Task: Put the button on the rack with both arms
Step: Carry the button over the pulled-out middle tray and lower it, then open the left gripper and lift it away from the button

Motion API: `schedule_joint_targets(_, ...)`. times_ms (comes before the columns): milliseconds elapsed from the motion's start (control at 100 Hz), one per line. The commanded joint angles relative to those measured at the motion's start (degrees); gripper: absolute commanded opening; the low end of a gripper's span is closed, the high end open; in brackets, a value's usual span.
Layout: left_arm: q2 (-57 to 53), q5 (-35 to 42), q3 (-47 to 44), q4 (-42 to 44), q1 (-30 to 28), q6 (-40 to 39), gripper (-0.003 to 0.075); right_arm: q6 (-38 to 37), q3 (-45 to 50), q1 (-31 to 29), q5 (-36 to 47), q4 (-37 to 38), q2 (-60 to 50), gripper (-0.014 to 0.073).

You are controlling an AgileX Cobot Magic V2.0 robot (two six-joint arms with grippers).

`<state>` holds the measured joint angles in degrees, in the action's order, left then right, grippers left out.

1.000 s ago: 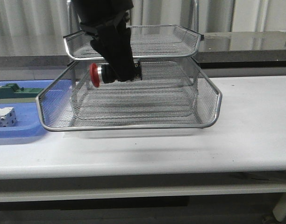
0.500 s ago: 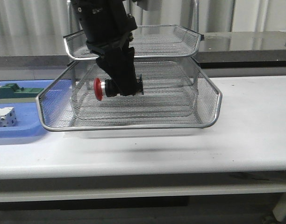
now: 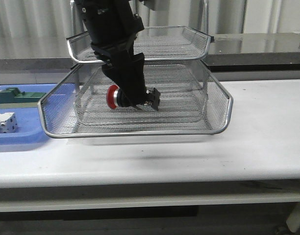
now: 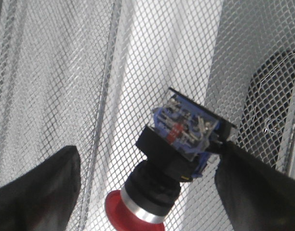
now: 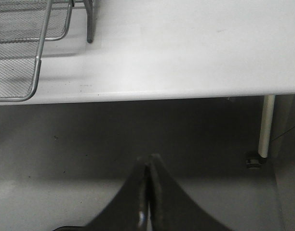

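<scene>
Silver mesh of the rack (image 3: 209, 105) surrounds the button (image 4: 174, 159); it lies tilted in the pulled-out tray between the left gripper's (image 4: 147, 185) spread fingers; the right gripper's (image 5: 148, 192) fingers press together.

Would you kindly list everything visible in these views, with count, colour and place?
Push-button switch with red mushroom head: one, red, black and blue, tilted between the left gripper's fingers over the pulled-out middle tray.
Silver wire-mesh tray rack: one, on the table's middle.
Flat blue plastic tray: one, left of the rack.
Green block part: one, on the blue tray.
White block part: one, on the blue tray.
White table: one.
Left gripper: black, inside the rack.
Right gripper: black, shut, off the table edge.
</scene>
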<state>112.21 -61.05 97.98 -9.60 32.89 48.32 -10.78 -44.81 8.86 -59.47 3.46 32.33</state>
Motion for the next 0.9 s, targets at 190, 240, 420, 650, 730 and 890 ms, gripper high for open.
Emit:
schedule_joint_targets(190,-2.9,1.5,1.7,-1.1,0.4,-0.5,0.0557,0.1,-2.1,-0.3,3.4,0.8,0.2,-0.0067)
schedule_joint_targets(240,-2.9,1.4,1.7,-0.7,0.4,-0.5,0.0557,0.1,-2.1,-0.3,3.4,0.8,0.2,-0.0067)
schedule_joint_targets(420,-2.9,0.9,2.3,-0.7,0.4,-0.5,0.0557,0.1,-2.1,-0.3,3.4,0.8,0.2,-0.0067)
schedule_joint_targets(650,-2.9,-2.5,6.4,-0.7,0.4,-1.4,0.0557,0.1,-2.1,-0.3,3.4,0.8,0.2,-0.0067)
schedule_joint_targets(730,-2.9,-4.0,7.5,-0.7,0.4,-1.8,0.0557,0.1,-2.1,-0.3,3.4,0.8,0.2,-0.0067)
schedule_joint_targets(890,-2.9,-8.8,9.8,-0.7,0.4,-1.9,0.0557,0.1,-2.1,-0.3,3.4,0.8,0.2,-0.0067)
